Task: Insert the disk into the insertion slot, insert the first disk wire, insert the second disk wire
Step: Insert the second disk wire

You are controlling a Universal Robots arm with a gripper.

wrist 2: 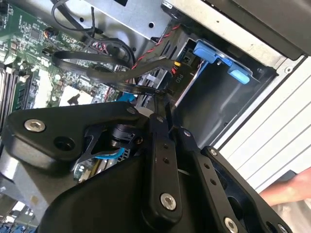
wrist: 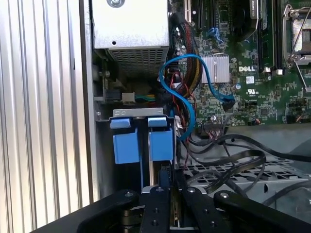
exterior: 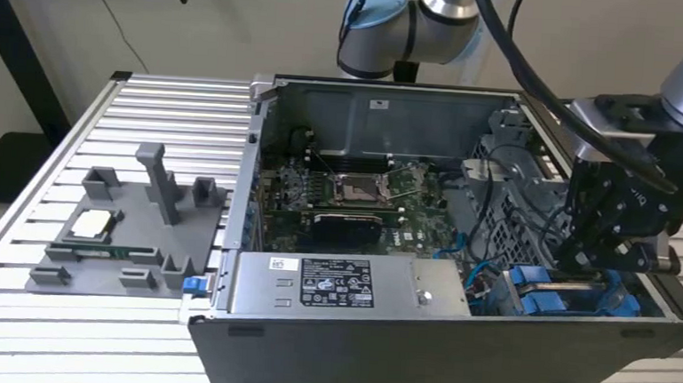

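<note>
One gripper (exterior: 586, 260) hangs low inside the case (exterior: 450, 358), at the corner on the exterior view's right, directly over the slot (exterior: 573, 295) with its blue fittings. The jaws are nearly closed. In the first wrist view the gripper (wrist: 163, 187) lines up with the right edge of the right blue tab, something thin and upright at its tip, possibly the disk edge-on. The slot's long axis runs straight away from the jaws, downward into the bay. Loose black cables (wrist: 233, 165) lie just beside.

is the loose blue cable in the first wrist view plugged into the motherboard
Yes, it seems so; the blue cable loops up and down with its connector end apparently seated in the motherboard.
</note>
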